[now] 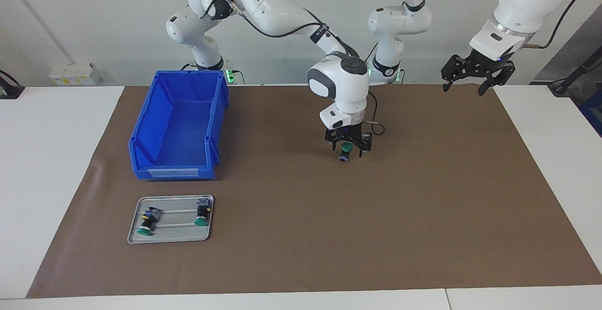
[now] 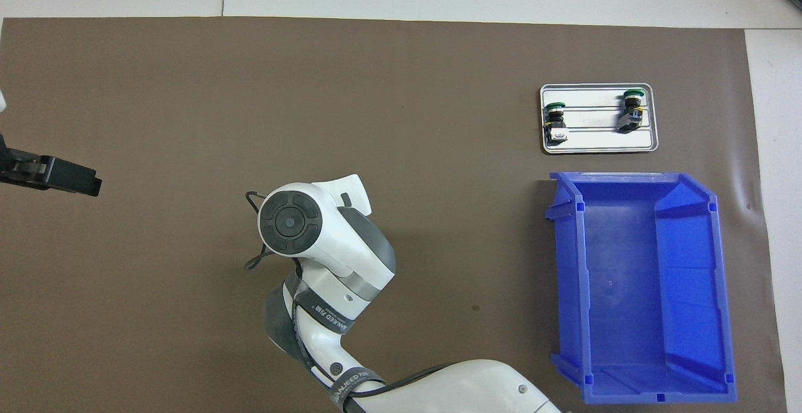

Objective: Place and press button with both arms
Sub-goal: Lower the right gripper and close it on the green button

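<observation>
On the brown mat near the middle of the surface [image 1: 423,234], the push-button [image 1: 346,152] stands with its round green cap up, and the right tool [image 1: 348,146] is down around it, its fingers apart on either side of the cap and not visibly clamped. The left tool [image 1: 476,75] waits with fingers spread above the mat's corner at the left arm's end. Small, rigid and probably light, the button looks tippy on its narrow blue terminal end, so I would grip the black cylindrical body below the smooth cap.
</observation>
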`<action>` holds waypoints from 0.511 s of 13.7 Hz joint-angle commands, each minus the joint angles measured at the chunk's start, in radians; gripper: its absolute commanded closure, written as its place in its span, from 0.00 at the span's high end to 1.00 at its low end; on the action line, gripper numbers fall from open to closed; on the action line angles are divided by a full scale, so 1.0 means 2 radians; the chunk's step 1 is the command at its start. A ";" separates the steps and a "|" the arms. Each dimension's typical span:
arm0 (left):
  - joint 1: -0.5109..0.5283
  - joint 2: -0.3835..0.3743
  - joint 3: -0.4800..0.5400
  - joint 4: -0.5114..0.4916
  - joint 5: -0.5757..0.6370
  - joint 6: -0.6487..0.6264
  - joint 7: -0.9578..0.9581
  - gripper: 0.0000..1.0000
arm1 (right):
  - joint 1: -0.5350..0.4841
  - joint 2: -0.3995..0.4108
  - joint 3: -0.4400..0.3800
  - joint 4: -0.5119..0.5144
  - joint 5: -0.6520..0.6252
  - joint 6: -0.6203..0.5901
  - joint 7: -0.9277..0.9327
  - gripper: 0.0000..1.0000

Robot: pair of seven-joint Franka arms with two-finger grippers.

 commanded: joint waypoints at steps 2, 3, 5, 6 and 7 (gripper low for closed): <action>0.005 -0.013 -0.003 -0.016 0.003 0.008 0.004 1.00 | 0.004 -0.013 -0.002 -0.028 -0.010 0.015 0.001 1.00; 0.005 -0.014 -0.003 -0.016 0.003 0.008 0.004 1.00 | 0.004 -0.014 -0.002 -0.030 -0.010 0.016 0.000 1.00; 0.005 -0.014 -0.003 -0.016 0.003 0.008 0.004 1.00 | 0.005 -0.015 -0.001 -0.033 -0.010 0.024 -0.001 1.00; 0.005 -0.014 -0.003 -0.016 0.003 0.008 0.004 1.00 | 0.010 -0.016 0.000 -0.039 -0.010 0.027 -0.002 1.00; 0.005 -0.014 -0.003 -0.016 0.003 0.008 0.004 1.00 | 0.010 -0.016 0.000 -0.039 -0.010 0.031 -0.002 0.99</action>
